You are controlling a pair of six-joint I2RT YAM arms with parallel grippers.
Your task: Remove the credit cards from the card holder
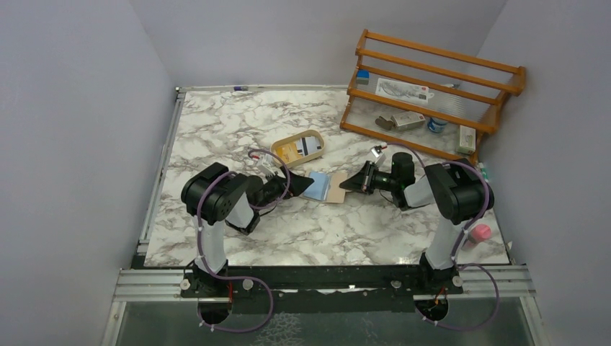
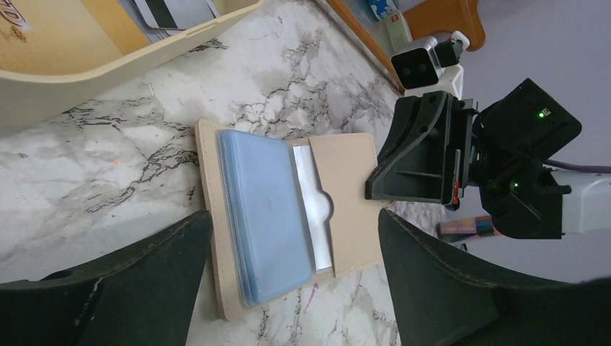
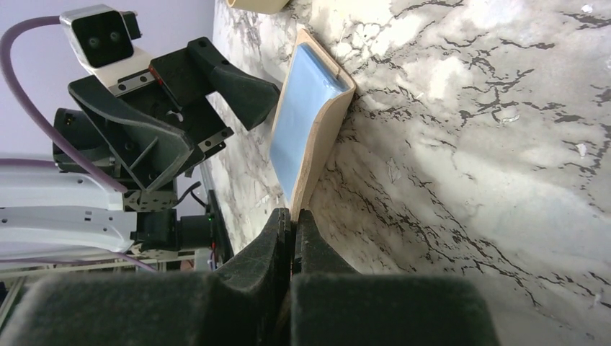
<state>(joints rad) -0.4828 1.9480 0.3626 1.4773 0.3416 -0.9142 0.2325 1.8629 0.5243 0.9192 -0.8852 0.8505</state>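
The card holder (image 1: 336, 189) lies open on the marble, a tan bifold. A stack of light blue card sleeves (image 2: 263, 216) rests on its left half, and a whitish card (image 2: 315, 205) peeks from the pocket of the right half. My right gripper (image 1: 346, 185) is shut on the holder's right edge and lifts it slightly, so the holder (image 3: 326, 137) curves up from the table. My left gripper (image 2: 295, 220) hangs open just above the holder, one finger on each side of it, touching nothing. In the right wrist view the blue sleeves (image 3: 301, 119) face the left gripper (image 3: 238, 122).
A beige oval tray (image 1: 320, 146) holding cards sits just behind the holder, its wall (image 2: 144, 61) close to my left gripper. A wooden rack (image 1: 432, 94) with small items stands at the back right. A pink object (image 1: 480, 232) lies by the right arm's base.
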